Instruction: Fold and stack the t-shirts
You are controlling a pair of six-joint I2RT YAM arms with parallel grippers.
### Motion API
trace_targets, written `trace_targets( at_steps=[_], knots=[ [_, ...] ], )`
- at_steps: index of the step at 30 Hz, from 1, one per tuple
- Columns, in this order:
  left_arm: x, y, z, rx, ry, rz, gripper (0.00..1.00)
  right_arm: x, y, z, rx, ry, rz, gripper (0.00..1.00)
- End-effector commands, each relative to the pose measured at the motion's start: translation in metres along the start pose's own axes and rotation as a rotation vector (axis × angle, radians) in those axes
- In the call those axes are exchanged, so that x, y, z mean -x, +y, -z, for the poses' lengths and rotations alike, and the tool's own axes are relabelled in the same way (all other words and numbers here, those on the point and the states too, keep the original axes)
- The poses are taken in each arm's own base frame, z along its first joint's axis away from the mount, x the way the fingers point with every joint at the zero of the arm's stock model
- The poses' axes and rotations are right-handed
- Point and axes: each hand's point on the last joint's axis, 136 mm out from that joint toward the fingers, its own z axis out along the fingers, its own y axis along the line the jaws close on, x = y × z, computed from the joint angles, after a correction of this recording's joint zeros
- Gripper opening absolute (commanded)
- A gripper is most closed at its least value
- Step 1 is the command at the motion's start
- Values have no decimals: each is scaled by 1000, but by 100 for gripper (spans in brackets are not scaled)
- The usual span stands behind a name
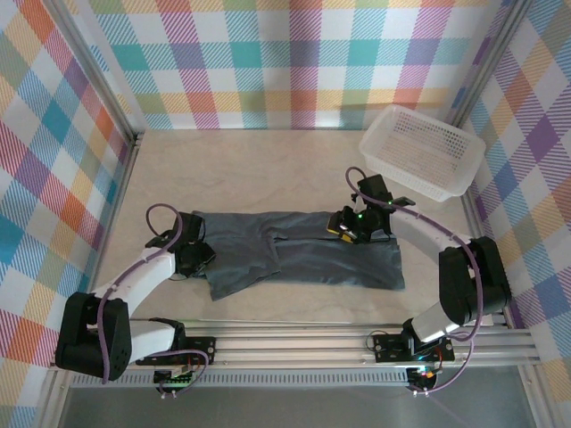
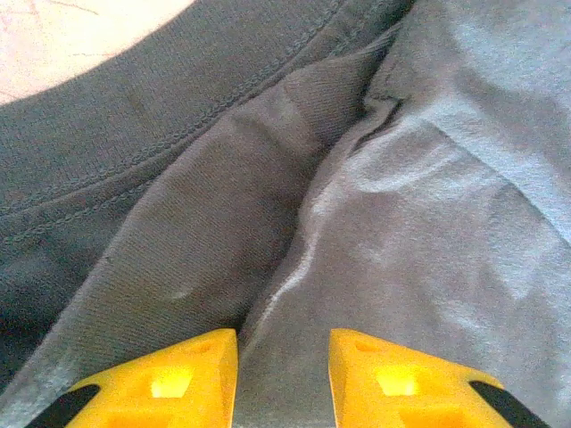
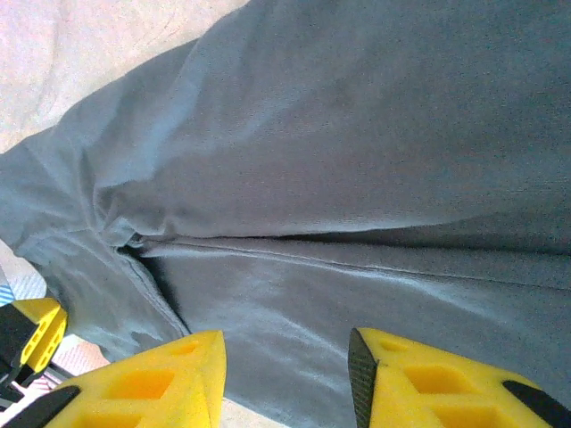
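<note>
L fingers [image 2: 178, 383]: yellow, a bit apart; raised fold of grey cloth runs into the gap. Can't tell if pinched or just straddled. Top view: at shirt's left end.
R fingers [image 3: 428, 383]: yellow, part open, released, nothing btwn them; flat cloth w/ a seam just beyond. Top view: on shirt's far edge, right of centre.
T-shirt [image 1: 303, 259]: dark grey, plain, laid sideways on the surface btwn the 2 arms, nearer the front. Ribbed collar in left wrist view. Left part skewed toward near edge.
Basket [image 1: 457, 183]: white, perforated, far right corner, well apart from shirt.
Surface [image 1: 268, 169]: pale beige, faint marbling; metal rails [image 1: 294, 343] along near edge.
Room: walls [image 1: 285, 62] in pastel plaid on 3 sides, metal corner posts.
Count: 1 t-shirt, 1 basket, 2 arms, 2 pairs of fingers.
</note>
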Motion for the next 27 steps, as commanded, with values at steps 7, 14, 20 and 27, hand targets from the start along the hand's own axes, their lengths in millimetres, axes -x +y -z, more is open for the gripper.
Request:
trace_targets(
  at_steps=[7, 14, 20, 27],
  knots=[
    [18, -1, -9, 22, -42, -25, 31, 4, 12, 5, 41, -13, 14, 42],
    [15, -5, -12, -3, -29, -25, 16, 5, 14, 7, 44, -15, 17, 42],
    [22, -14, 6, -44, -60, -8, 0, 5, 18, 9, 56, -16, 18, 42],
    [35, -19, 24, -35, -107, -17, 0, 7, 21, 15, 57, -30, 21, 42]
  ],
)
